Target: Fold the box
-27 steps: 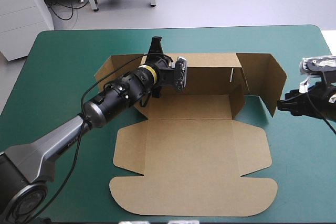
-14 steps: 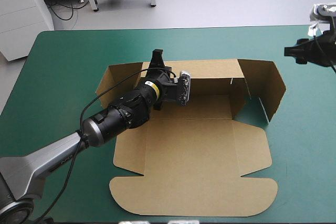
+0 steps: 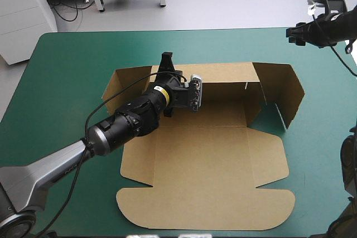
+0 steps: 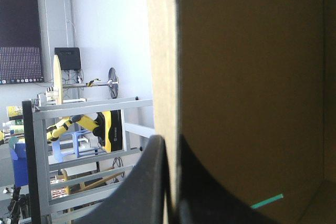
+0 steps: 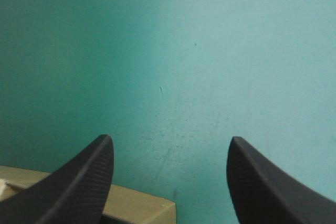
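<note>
The brown box [image 3: 206,160] lies in the middle of the teal-green table, its lid and front flaps flat toward the near edge. Its back wall [image 3: 223,79] stands raised, and so does the right side flap [image 3: 284,93]. My left gripper [image 3: 165,61] is shut on the back wall's top edge near its left end; in the left wrist view the board [image 4: 247,87] runs between the fingers of the left gripper [image 4: 170,142]. My right gripper [image 3: 291,32] hangs open above the table's far right corner, off the box. In its own view the right gripper [image 5: 170,145] holds nothing, with a box edge [image 5: 136,203] beneath it.
The left side flap [image 3: 125,82] of the box stands partly raised beside my left arm. The table's far edge [image 3: 223,29] runs just beyond the right gripper. Teal-green cover [image 3: 67,82] surrounds the box on all sides.
My right gripper has left the raised right flap and moved away to the far right corner. The left gripper shifted a little with the back wall earlier, then stayed put.
</note>
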